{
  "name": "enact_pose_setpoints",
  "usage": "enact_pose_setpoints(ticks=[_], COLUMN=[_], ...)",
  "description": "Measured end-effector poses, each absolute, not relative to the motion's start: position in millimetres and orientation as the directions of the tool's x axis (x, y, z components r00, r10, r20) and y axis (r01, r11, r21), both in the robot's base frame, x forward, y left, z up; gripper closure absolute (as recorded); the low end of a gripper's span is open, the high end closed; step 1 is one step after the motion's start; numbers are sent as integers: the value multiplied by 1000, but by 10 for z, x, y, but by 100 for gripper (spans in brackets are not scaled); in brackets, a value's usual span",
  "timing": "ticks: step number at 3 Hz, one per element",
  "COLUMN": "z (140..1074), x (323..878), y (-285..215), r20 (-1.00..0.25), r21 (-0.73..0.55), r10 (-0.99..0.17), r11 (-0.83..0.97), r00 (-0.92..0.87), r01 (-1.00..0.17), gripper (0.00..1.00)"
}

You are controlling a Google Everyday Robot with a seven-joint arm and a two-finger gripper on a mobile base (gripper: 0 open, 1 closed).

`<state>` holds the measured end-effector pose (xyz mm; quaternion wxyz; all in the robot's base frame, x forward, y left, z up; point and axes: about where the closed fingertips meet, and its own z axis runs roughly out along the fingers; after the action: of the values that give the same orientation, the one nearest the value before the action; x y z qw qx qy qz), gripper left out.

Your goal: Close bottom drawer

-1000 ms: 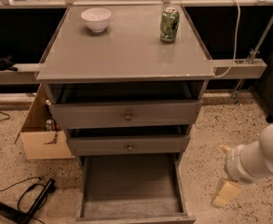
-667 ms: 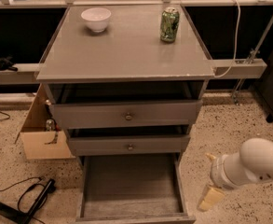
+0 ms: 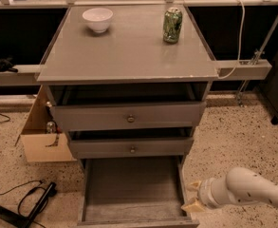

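A: Left side first, quick.
B: Open cardboard box [image 3: 36, 141] against the grey cabinet [image 3: 129, 56], left flank; black cable [image 3: 32, 201] on the speckled floor [image 3: 224, 141] near it.

A: Cabinet top?
B: Smooth grey; white bowl [image 3: 97, 19] back left; green can [image 3: 172, 25] back right, upright; the two are well apart.

A: Task thing?
B: Bottom drawer [image 3: 129, 184] is lowest of three and pulled far out; the grey wood-grain inside has nothing in it; its front is cut by the frame's lower edge, so no knob is visible.

A: Gripper?
B: Gripper [image 3: 192, 196] low on the right, just beside the drawer's right wall near the front corner; cream fingertips [image 3: 194, 186] are spread with nothing between them, so open and empty; white arm [image 3: 252, 194] runs off right.

A: Step?
B: My guess is it's lining up for the push; contact not seen. Best to swing round to the front face and press near its middle; drive straight back along the runners; a shove at the corner could skew it and jam. Keep the arm low, clear of the middle drawer [image 3: 131, 148].
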<state>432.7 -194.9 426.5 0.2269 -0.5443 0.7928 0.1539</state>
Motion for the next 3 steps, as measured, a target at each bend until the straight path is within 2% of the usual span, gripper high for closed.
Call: enact_pose_setpoints(ticks=[1, 2, 3], z=[3684, 3042, 2821], x=[4305, 4032, 3920], y=[-1952, -1971, -1892], r20=[-594, -616, -620], r21=[70, 195, 239], r10=[-722, -648, -626], r11=[391, 424, 424], r00=[-353, -447, -473], r01=[-918, -884, -874], gripper=[65, 88, 100])
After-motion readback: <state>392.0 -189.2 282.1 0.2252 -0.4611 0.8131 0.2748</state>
